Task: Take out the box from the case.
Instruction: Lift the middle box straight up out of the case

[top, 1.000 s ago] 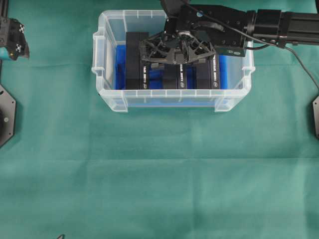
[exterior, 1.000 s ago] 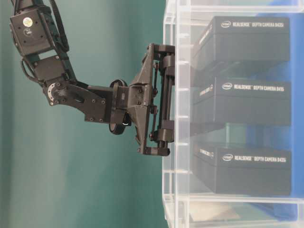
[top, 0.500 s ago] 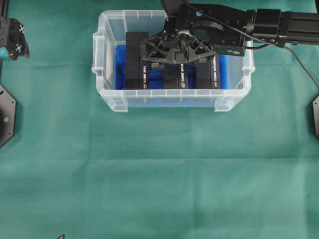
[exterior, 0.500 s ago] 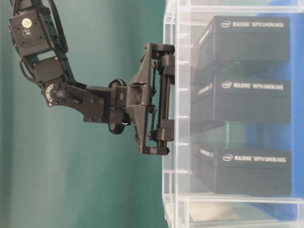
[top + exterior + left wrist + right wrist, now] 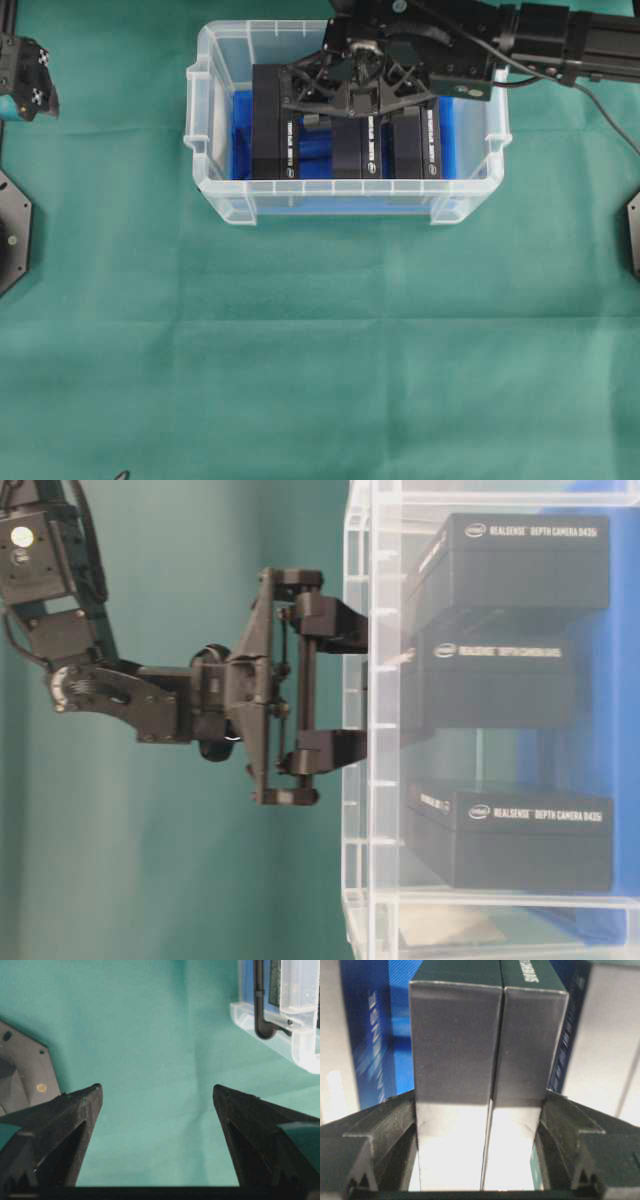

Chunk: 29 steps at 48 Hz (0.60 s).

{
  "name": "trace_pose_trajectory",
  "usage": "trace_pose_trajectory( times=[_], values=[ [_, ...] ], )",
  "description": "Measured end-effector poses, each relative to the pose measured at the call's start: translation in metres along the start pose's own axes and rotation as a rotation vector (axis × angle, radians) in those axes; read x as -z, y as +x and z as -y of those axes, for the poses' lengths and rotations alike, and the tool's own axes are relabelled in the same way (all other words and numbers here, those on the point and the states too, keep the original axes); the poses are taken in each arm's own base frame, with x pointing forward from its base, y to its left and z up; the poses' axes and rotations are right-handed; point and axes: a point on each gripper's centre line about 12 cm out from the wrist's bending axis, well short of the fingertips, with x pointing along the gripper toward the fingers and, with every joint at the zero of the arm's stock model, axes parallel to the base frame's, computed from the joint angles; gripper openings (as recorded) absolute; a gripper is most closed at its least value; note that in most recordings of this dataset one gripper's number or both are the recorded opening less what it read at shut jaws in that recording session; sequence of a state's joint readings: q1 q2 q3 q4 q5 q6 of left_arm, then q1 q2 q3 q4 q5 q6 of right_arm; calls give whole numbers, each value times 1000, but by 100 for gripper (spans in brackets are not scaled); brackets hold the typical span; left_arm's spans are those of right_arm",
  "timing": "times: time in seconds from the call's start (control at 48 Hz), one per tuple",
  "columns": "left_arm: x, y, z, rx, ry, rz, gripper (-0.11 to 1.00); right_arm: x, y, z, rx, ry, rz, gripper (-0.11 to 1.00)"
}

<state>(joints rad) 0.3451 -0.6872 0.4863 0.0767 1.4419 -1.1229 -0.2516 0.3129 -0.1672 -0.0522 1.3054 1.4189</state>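
Observation:
The clear case (image 5: 220, 185) with a blue floor stands at the back of the green cloth and holds three black boxes on edge. My right gripper (image 5: 357, 98) reaches down into it and is shut on the middle box (image 5: 358, 150). Its fingers (image 5: 390, 1127) press both broad sides of that box (image 5: 477, 1050). From table level the held box (image 5: 490, 685) sits raised off the floor, out of line with its two neighbours (image 5: 525, 565) (image 5: 520, 835). My left gripper (image 5: 157, 1092) hangs open over bare cloth, far left of the case (image 5: 300, 1045).
The left box (image 5: 268, 120) and right box (image 5: 415, 145) flank the held one closely inside the case walls. A dark arm base plate (image 5: 12, 230) lies at the left edge, another (image 5: 633, 235) at the right. The right arm's cable (image 5: 600, 120) trails off to the right of the case.
The right gripper has pulled upward with the middle box, which has risen off the case floor away from its two neighbours. The left gripper has not moved.

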Motion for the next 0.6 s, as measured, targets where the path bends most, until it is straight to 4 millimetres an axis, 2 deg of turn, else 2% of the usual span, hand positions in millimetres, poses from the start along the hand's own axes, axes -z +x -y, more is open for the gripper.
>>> trace_pose_trajectory(
  times=[0.271,0.604],
  values=[
    [0,0,0,-1,0,-2,93,-2,-40,-1,-41,9,7,66],
    [0,0,0,-1,-1,-1,93,-3,-73,-2,-36,8,7,66]
  ],
)
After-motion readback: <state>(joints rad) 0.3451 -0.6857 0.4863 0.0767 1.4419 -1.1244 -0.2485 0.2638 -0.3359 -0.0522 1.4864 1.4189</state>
